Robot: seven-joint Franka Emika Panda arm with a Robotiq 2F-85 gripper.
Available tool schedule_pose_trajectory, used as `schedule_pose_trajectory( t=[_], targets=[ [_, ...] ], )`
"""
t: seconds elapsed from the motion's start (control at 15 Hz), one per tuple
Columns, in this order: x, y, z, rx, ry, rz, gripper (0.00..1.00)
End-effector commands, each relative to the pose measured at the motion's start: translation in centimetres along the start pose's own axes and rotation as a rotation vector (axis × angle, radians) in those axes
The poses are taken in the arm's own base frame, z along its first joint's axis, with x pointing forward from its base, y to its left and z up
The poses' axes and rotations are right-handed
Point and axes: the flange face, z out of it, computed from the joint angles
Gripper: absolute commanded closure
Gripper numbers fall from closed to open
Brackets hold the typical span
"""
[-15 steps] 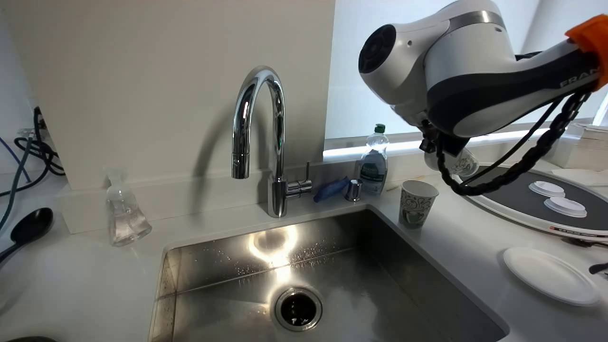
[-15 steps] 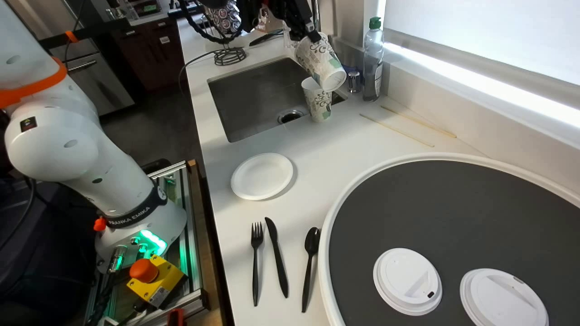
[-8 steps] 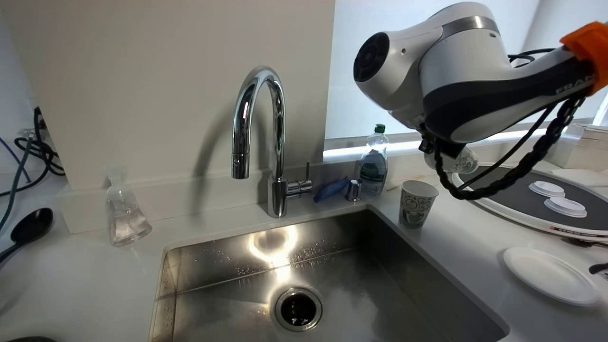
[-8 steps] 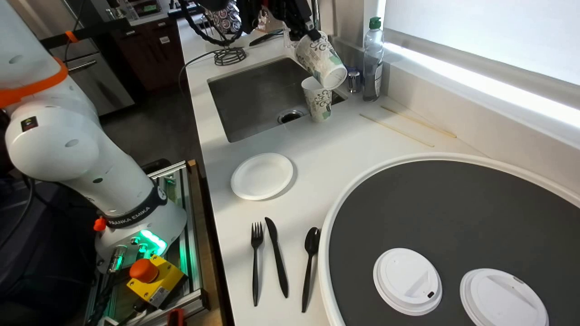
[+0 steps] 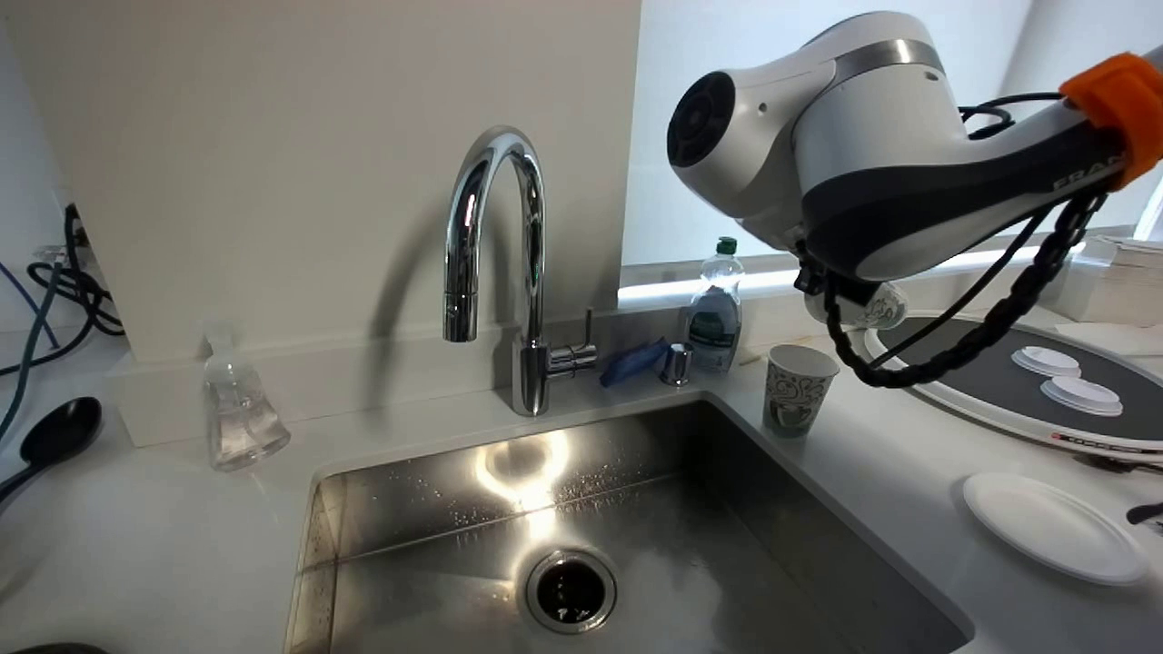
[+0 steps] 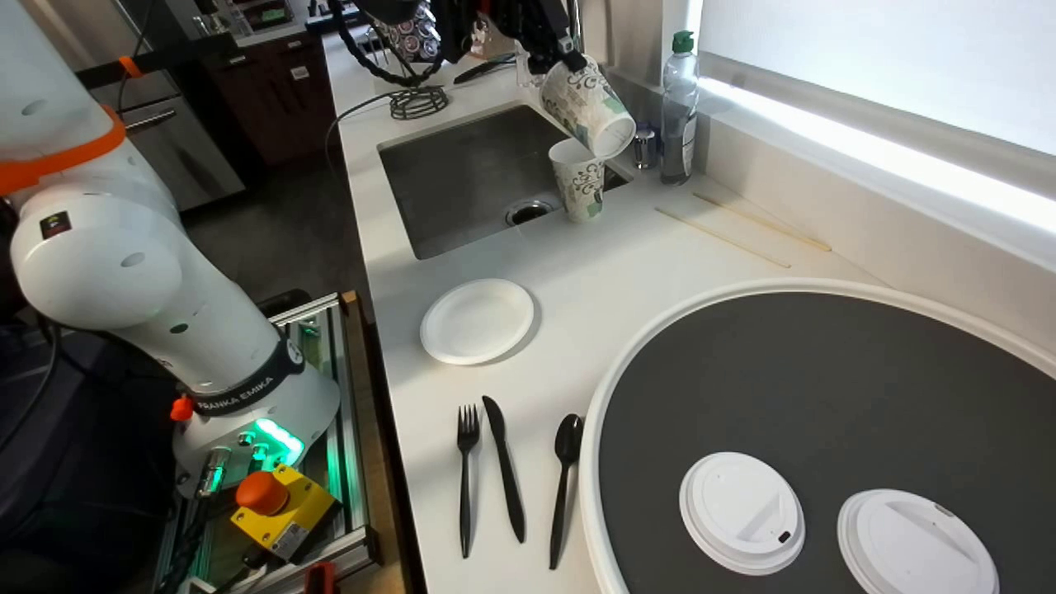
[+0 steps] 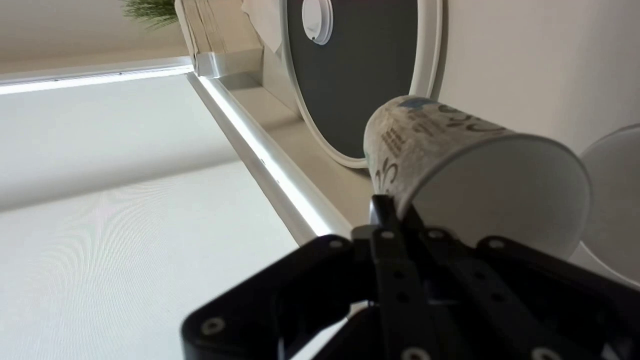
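Note:
My gripper (image 7: 397,212) is shut on the rim wall of a patterned paper cup (image 7: 425,140), one finger inside and one outside. In the wrist view its open mouth faces the camera and the inside looks plain white. In an exterior view the held cup (image 6: 584,107) is tilted, base pointing down and right, with my black fingertips (image 6: 569,64) at its upper edge. A second patterned cup (image 6: 579,181) stands upright on the counter by the sink corner. The held cup overlaps its rim in that view; I cannot tell if they touch. My fingers are hidden in an exterior view, where the held cup (image 5: 879,309) shows partly.
A steel sink (image 5: 436,563) with a tall faucet (image 5: 463,227) lies beside the standing cup. A soap bottle (image 6: 679,107), wooden sticks (image 6: 726,238), a white plate (image 6: 477,322), black cutlery (image 6: 505,470) and a round grey-topped board (image 6: 825,371) with lids (image 6: 742,511) are on the counter.
The arm has come down and leftward a little in an exterior view. The held cup has shifted slightly with it, still gripped. The standing cup and the other things have not moved.

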Motion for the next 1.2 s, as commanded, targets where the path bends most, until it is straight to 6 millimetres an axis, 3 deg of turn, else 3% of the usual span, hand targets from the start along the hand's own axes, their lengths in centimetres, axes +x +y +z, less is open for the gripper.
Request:
schedule_pose_trajectory(
  t=[0.0, 1.13],
  targets=[
    [0.2, -0.5, -0.5, -0.047, 0.003, -0.031, 0.99],
    [0.1, -1.6, -1.3, -0.121, 0.03, -0.118, 0.99]
  ],
)
